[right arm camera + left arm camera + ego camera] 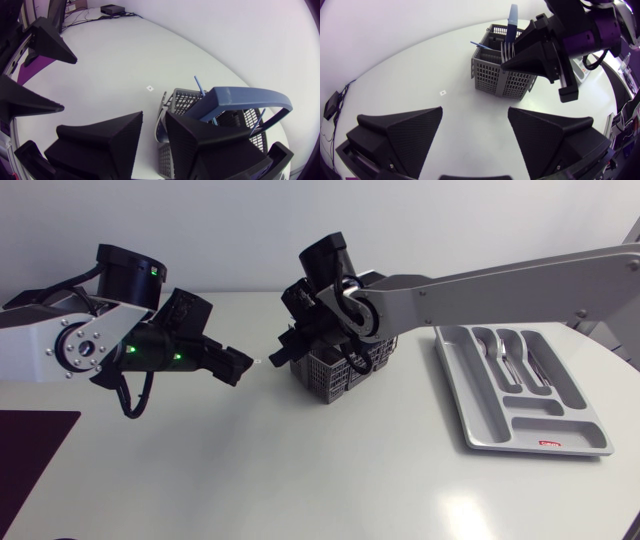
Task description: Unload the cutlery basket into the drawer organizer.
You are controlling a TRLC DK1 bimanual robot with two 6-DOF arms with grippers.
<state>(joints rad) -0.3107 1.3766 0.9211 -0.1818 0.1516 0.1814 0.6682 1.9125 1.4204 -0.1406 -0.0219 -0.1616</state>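
A grey cutlery basket (335, 375) (495, 77) (180, 100) with a blue handle (250, 95) stands mid-table. My right gripper (285, 350) (510, 54) (155, 122) is down at its left rim. The fingers are close around an upright silver fork (506, 50) (160, 127), with a thin gap still showing on one side. A blue-handled piece (513, 20) also sticks up in the basket. My left gripper (240, 365) (475, 117) hovers open and empty left of the basket, pointing at it. The grey drawer organizer (470, 410) lies at the right with spoons (505, 350) in its far slots.
A small white mark (258, 361) (443, 92) sits on the table between my left gripper and the basket. A dark mat (30, 450) lies at the front left edge. My right arm spans the table above the organizer's far left corner.
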